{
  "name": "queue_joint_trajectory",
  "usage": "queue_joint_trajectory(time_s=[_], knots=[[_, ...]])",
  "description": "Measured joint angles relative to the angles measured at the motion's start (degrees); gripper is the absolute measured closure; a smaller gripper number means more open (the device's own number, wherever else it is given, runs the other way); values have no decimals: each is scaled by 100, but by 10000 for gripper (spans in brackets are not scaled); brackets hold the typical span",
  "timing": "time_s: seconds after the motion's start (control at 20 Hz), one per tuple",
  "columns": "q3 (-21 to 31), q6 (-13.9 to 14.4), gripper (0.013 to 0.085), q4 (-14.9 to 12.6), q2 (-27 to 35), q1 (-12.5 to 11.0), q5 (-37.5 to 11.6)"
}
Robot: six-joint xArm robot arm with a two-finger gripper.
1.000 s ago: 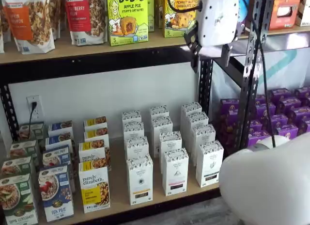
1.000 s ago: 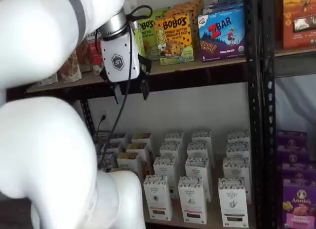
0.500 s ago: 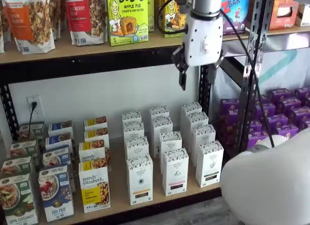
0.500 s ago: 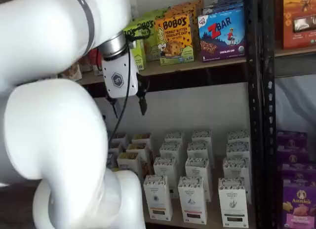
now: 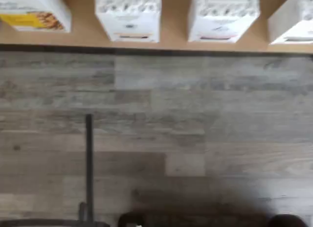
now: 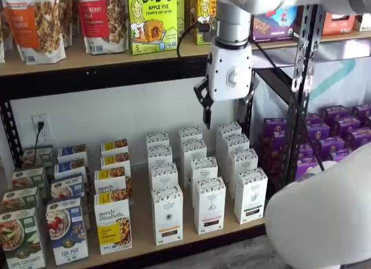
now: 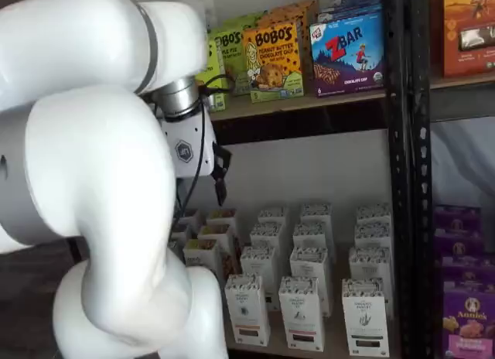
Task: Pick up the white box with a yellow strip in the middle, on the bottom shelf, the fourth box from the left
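gripper [image 6: 228, 113]: fingers spread apart, empty, high above | white box [image 6: 168, 214]: upright on bottom shelf [image 6: 191, 238], untouched

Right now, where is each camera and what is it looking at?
Wrist view: on the arm, looking down at the grey wood floor and the bottom shelf edge; the claw's dark fingertips show at the bottom edge.
Shelf view: in front, facing the shelves; the claw hangs open above the box rows.
Shelf view: in front at an angle; the big white arm fills one side.
Shared: all three show the white box with its yellow strip.
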Motion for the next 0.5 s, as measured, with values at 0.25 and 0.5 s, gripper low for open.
queue_joint_trajectory(time_s=[0.25,0.5], knots=[[258,-111,130,300,166,-7,-538],[436,137,130,154,408,211,-1042]])
